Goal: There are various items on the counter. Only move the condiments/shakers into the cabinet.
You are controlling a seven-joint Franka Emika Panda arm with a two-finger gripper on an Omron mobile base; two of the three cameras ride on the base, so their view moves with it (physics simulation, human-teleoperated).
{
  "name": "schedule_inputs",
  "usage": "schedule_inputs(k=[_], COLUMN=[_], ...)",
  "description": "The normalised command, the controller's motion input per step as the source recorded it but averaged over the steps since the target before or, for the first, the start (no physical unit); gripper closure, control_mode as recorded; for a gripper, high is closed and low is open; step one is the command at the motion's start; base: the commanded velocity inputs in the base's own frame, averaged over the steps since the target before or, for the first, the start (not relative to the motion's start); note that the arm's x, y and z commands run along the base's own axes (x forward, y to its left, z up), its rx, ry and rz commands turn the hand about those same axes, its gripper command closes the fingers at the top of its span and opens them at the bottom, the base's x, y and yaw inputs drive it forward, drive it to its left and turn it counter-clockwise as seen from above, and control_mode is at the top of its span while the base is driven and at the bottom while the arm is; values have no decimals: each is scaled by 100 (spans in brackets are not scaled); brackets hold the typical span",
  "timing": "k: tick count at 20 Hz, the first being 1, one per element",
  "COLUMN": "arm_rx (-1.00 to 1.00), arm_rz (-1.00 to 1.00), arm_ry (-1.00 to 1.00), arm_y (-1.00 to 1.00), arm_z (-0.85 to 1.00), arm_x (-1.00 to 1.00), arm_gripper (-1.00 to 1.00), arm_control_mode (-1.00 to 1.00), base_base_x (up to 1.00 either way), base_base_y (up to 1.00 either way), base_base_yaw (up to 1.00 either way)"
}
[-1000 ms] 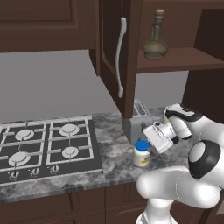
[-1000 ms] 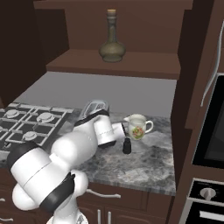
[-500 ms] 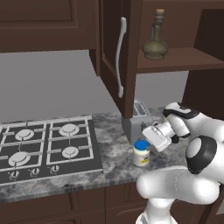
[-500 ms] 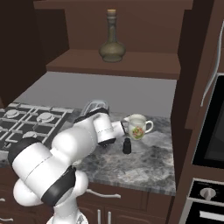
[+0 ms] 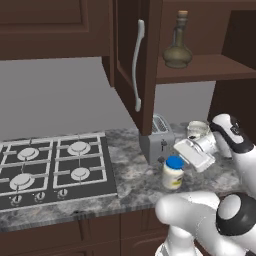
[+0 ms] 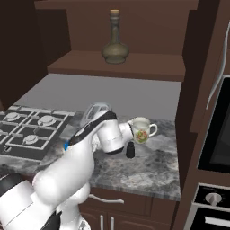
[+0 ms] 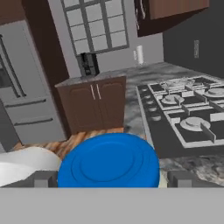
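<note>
gripper [image 7: 109, 178] closed, holding blue-lidded jar [image 5: 173, 172]; bottle [image 5: 178, 47] shelved at 12 o'clock.

Lighting: even and soft, you get no glare. Shadows: dim cabinet [image 5: 131, 60] interior, faint shade on the surface [image 5: 135, 175]. Sharpness: rendered, slightly soft throughout.

oven [image 6: 214, 130]: standing at the far right, dark glass door showing | oven knob [image 6: 214, 198]: sitting on the panel below | fridge [image 7: 26, 83]: standing grey across the room | window [image 7: 94, 26]: showing pale panes beyond the far cupboards [image 7: 97, 105]
</note>
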Motion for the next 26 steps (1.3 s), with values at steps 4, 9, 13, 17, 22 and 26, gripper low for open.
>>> schedule_inputs(k=[4, 9, 13, 17, 22, 26], arm_rx=[0, 0, 0, 0, 0, 0], arm_rz=[-26, -31, -33, -32, -36, -33], arm_ry=[-19, -15, -6, -1, 0, -2], arm_y=[0, -2, -23, -32, -21, 0], arm_z=[100, 100, 100, 100, 100, 100], arm_x=[-61, -41, -46, -41, -20, 0], arm_gripper=[100, 100, 100, 100, 100, 100], arm_control_mode=[-100, -100, -100, -100, -100, -100], base_base_x=[0, 0, 0, 0, 0, 0], base_base_y=[0, 0, 0, 0, 0, 0], base_base_yaw=[0, 0, 0, 0, 0, 0])
